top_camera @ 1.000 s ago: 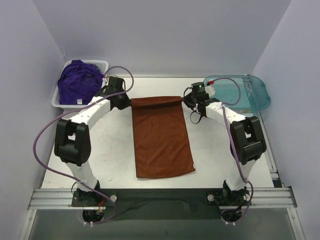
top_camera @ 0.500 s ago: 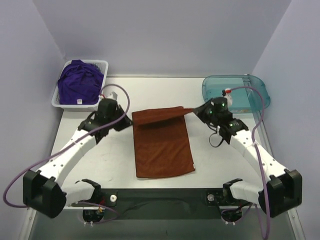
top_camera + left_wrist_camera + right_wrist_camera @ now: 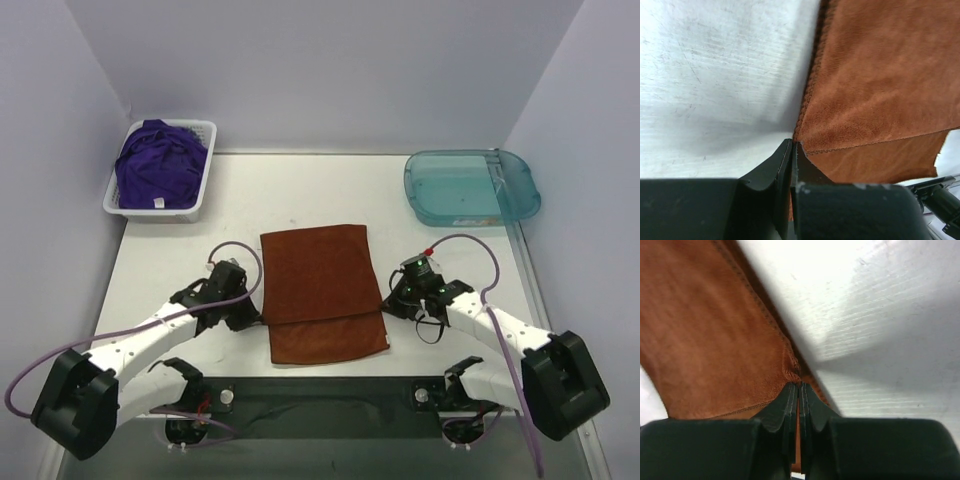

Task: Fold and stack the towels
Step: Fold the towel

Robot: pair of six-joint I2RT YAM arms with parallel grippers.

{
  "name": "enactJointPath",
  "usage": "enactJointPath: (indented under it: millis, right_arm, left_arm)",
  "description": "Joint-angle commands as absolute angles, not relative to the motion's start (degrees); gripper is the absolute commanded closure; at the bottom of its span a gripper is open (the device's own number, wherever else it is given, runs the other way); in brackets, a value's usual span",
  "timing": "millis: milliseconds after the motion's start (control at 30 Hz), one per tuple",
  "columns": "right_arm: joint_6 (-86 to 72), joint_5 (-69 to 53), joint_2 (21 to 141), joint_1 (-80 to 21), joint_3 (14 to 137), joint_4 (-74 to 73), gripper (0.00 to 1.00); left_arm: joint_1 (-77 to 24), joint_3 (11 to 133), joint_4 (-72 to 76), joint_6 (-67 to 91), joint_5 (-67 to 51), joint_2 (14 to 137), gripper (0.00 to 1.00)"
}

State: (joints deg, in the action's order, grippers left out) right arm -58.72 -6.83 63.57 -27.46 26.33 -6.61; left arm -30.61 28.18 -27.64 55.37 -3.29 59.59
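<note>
Top external: whereabouts of the towel (image 3: pixel 318 285) from the two grippers?

Between them. Off to the right of the left gripper (image 3: pixel 248 312), off to the left of the right gripper (image 3: pixel 392 303), touching both.

Holding anything?

Yes. Both pinched fully closed, each on one corner of the upper layer. In the left wrist view, cloth nipped between the closed jaws; in the right wrist view, the same at the hem.

And the long axis?

Running straight away from both grippers toward the far side, fold at the far end. Held edge stretched crosswise from one gripper to the other. Just on the base side of that edge, a strip of lower layer left uncovered.

So which way next, at a guess?

Probably a short pull toward the bases, to bring the held edge onto the lower layer's near edge, then a release. Neither arm nearer: one corner each, so best moved level and together, or risk a skewed fold.

Rest of the pile?

Purple towels (image 3: pixel 158 165) well apart, far and left of the left gripper, heaped in the basket (image 3: pixel 203 127). Not yet folded.
</note>
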Motion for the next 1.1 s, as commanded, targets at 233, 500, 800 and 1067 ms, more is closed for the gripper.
enactJointPath:
  millis: [233, 500, 800, 1067]
  right_arm:
    - [-58.3, -6.9, 78.5, -27.2, 28.6, 2.2, 1.0]
    - [-57.9, -5.4, 91.0, -23.2, 38.2, 5.7, 1.0]
    - [-58.3, -4.6, 98.3, -20.6, 50.4, 4.6, 1.0]
    - [-58.9, -2.7, 90.3, -21.4, 40.4, 3.7, 1.0]
  left_arm:
    - [-30.7, 28.0, -16.0, 56.9, -1.8, 73.6, 1.0]
    - [-21.3, 43.5, -14.9, 49.3, -2.4, 91.5, 1.0]
    - [-17.3, 60.6, -20.7, 45.0, -4.7, 102.0, 1.0]
    - [-17.9, 44.6, -19.8, 46.9, -3.4, 88.4, 1.0]
